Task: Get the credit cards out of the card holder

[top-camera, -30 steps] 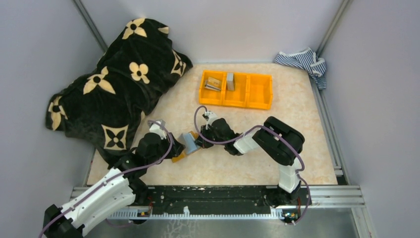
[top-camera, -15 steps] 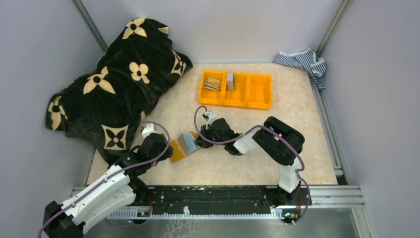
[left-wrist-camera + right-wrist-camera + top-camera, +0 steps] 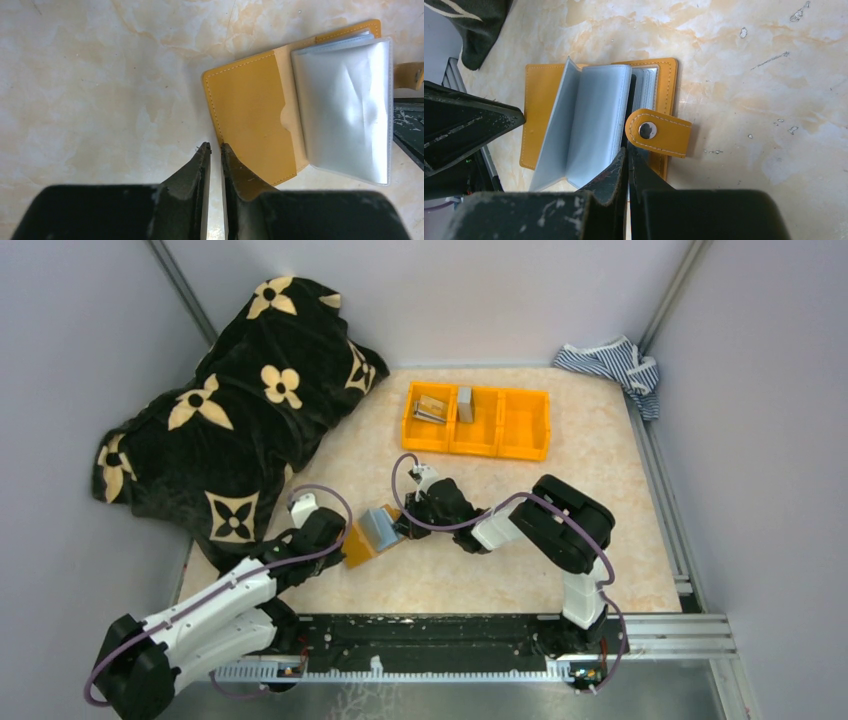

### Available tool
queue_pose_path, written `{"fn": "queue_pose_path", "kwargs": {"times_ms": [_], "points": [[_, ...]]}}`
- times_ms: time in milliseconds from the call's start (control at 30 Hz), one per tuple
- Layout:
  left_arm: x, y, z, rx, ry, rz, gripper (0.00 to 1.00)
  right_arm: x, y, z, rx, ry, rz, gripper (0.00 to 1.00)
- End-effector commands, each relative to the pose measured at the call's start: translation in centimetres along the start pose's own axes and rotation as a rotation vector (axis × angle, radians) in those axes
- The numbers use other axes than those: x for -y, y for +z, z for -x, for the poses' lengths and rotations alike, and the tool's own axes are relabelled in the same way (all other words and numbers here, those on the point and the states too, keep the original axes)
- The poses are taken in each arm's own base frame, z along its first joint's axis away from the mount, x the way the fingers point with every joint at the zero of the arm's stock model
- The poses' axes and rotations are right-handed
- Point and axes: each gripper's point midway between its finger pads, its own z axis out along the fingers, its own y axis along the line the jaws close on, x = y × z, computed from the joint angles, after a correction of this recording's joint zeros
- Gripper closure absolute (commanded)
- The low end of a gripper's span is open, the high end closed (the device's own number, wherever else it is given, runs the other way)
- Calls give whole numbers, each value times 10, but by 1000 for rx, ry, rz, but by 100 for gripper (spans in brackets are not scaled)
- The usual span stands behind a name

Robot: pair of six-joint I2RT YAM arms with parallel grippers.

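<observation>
The card holder (image 3: 372, 533) lies open on the table, orange-tan with a fan of grey-blue sleeves (image 3: 589, 120) standing up from its middle. Its snap tab (image 3: 659, 132) folds over the right half. My right gripper (image 3: 628, 150) is shut, its tips pressed on the holder's right half just below the tab. My left gripper (image 3: 215, 147) hovers at the near corner of the left flap (image 3: 250, 115), its jaws down to a narrow slit with nothing between them. Credit cards are hidden among the sleeves.
An orange three-compartment bin (image 3: 500, 453) stands behind the holder with flat grey and tan pieces in its left compartments. A black flowered blanket (image 3: 230, 410) covers the left side. A striped cloth (image 3: 610, 365) lies at the back right corner.
My left gripper has drawn back off the holder toward the left and near edge, and its jaws have closed most of the way. The left flap now lies uncovered. The right arm has not moved.
</observation>
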Motion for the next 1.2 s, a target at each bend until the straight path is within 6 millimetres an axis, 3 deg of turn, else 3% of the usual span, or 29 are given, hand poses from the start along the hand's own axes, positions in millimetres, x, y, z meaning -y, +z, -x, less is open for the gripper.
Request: {"fn": "queue_pose_path", "kwargs": {"times_ms": [0, 133, 500, 1167], "points": [[1, 2, 3, 31, -13, -12, 84, -3, 7, -3, -14, -9, 15, 100], [2, 7, 0, 26, 1, -17, 90, -3, 7, -3, -14, -9, 17, 100], [0, 25, -19, -30, 42, 5, 94, -3, 5, -4, -16, -9, 17, 100], [4, 32, -30, -65, 73, -26, 94, -22, -3, 17, 22, -22, 54, 100]]}}
